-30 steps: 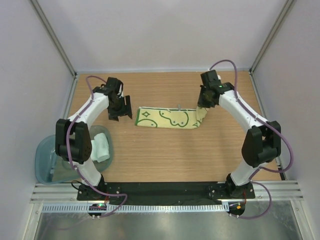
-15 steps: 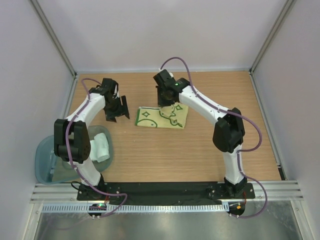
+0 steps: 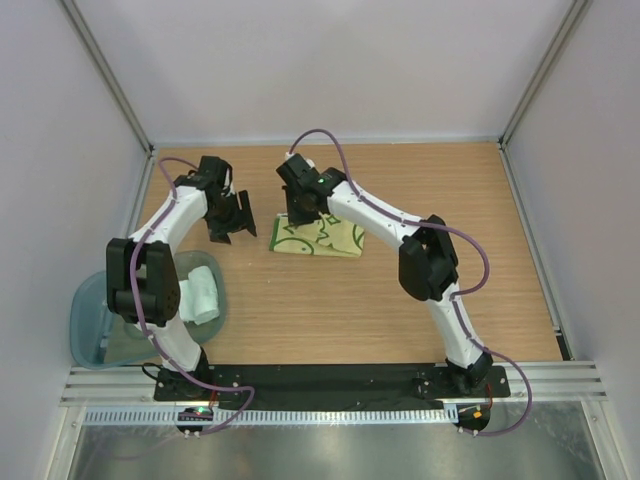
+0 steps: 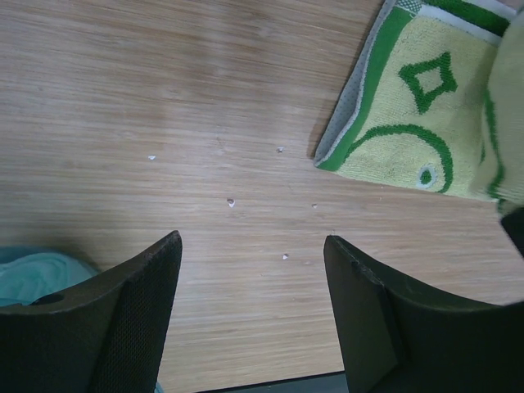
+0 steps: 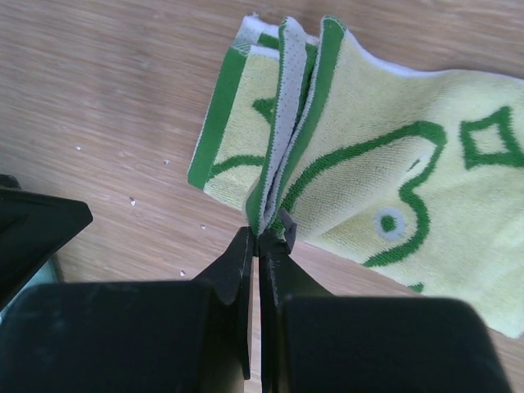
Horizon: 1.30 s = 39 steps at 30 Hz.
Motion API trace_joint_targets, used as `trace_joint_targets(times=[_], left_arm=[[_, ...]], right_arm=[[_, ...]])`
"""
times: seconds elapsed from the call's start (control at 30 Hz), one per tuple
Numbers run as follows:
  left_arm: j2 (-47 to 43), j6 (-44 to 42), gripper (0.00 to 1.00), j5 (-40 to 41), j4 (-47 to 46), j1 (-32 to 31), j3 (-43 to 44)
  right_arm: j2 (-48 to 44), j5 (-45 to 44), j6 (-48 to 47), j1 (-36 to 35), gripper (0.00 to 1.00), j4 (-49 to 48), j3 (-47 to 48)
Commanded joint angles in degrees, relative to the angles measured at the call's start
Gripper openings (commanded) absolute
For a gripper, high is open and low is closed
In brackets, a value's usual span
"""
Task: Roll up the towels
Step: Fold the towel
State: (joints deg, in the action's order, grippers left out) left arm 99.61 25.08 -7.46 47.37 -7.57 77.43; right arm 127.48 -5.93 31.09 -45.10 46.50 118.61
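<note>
The right hand (image 5: 260, 237) is clamped shut on one short end of the green towel (image 5: 368, 180), with the pinched edge standing up in layers between its fingertips. One second ago that towel lay stretched out as a long strip across the middle of the worktop (image 3: 400, 300), with the right hand holding its right end. Since then the right arm has swung across to the left and carried the held end over the rest of the cloth. The green towel (image 3: 335, 238) is now doubled over itself, a short block at the left-centre of the worktop, and the right hand (image 3: 298, 210) is above its left end. This is judged to be a lengthwise fold that shortens the strip. No tight roll is formed yet. The left hand (image 4: 254, 246) has hardly shifted. Its fingers stand wide and hold nothing, and it hovers over bare wood just left of the towel's near corner. Count: two towels, one bin, two hands. The mint towel (image 3: 200, 293) is bunched in the bin (image 3: 88, 320) at the near left edge, well apart from the green one, and whether it is already rolled cannot be determined
</note>
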Motion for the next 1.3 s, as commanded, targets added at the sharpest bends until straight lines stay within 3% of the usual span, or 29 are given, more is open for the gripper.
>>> trace_joint_targets(times=[0.0, 0.1, 0.13, 0.27, 0.5, 0.63, 0.8, 0.83, 0.87, 1.0, 1.27], left_arm=[[-1.6, 0.0, 0.71, -1.2, -1.1, 0.7, -0.3], [-1.7, 0.1, 0.71, -1.2, -1.1, 0.9, -0.3], [-1.7, 0.1, 0.70, -1.2, -1.1, 0.9, -0.3], [-1.5, 0.1, 0.71, -0.9, -1.1, 1.0, -0.4], [-1.3, 0.0, 0.70, 0.6, -1.3, 1.0, -0.6], [-1.0, 0.1, 0.68, 1.0, -1.8, 0.9, -0.8], [-0.9, 0.2, 0.63, -0.2, -4.2, -1.1, 0.2], [-0.4, 0.4, 0.63, -0.8, -4.2, -2.1, 0.7], [0.2, 0.8, 0.61, -1.4, -4.3, -2.4, 1.5], [4.1, 2.1, 0.57, -3.5, -4.7, -4.6, 5.3], [12.4, 3.0, 0.65, -6.4, -5.8, -8.3, 14.5]], right_arm=[[1.2, 1.8, 1.4, -1.8, 0.01, -3.1, 2.2], [2.9, 2.7, 1.5, -2.8, 0.04, -4.5, 2.0], [3.7, 2.9, 1.6, -3.0, 0.09, -5.4, 1.8], [5.1, 7.9, 2.0, -3.0, 0.42, -9.6, -0.3], [2.8, 10.3, 1.0, -3.1, 0.67, -11.3, 0.0], [-5.4, 9.8, 1.3, -0.9, 0.69, -13.4, -5.7], [-18.6, 12.4, 3.4, 5.7, 0.69, -19.3, -24.5], [-21.1, 13.0, 3.4, 7.0, 0.68, -19.5, -26.7], [-22.4, 13.7, 3.4, 9.1, 0.61, -19.9, -30.9], [-24.6, 16.7, 2.4, 13.4, 0.52, -21.3, -38.4], [-23.7, 9.5, 0.9, 15.9, 0.52, -16.4, -43.2]])
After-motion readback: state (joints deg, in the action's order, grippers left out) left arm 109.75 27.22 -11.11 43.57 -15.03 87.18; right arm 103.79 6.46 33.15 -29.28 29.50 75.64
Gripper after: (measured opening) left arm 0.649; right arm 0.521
